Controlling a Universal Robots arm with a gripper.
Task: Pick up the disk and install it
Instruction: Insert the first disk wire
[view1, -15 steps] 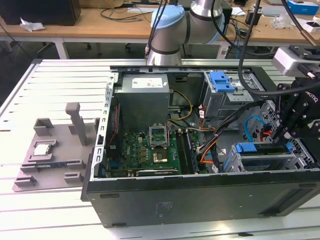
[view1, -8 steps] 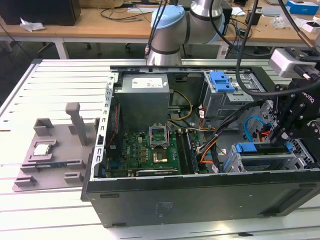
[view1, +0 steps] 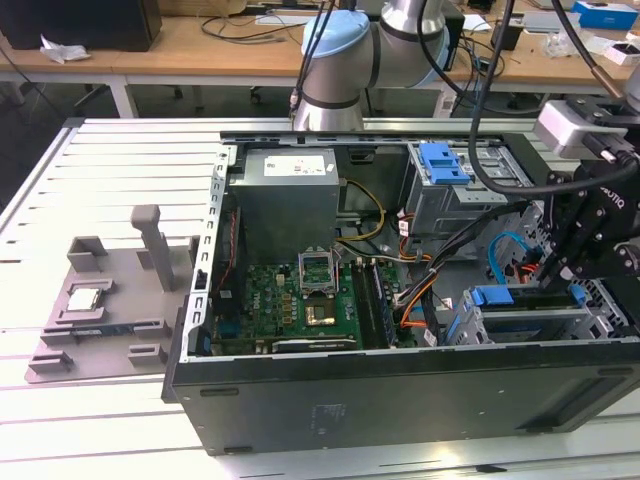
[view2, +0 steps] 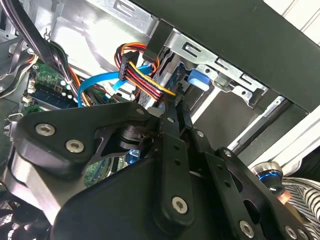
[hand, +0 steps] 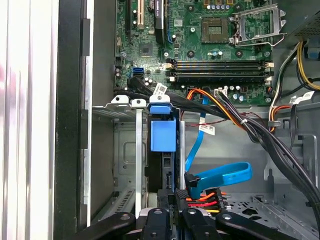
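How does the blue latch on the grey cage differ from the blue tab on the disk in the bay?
The blue latch lies flat atop the grey cage, away from the gripper; the disk's blue tab caps a slot of the drive bay beside the gripper. The latch looks broader, the tab narrower. Both are blue plastic.

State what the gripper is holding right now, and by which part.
The gripper appears shut on the near end of the blue-framed disk, which stands on edge in a slot of the grey metal drive cage.
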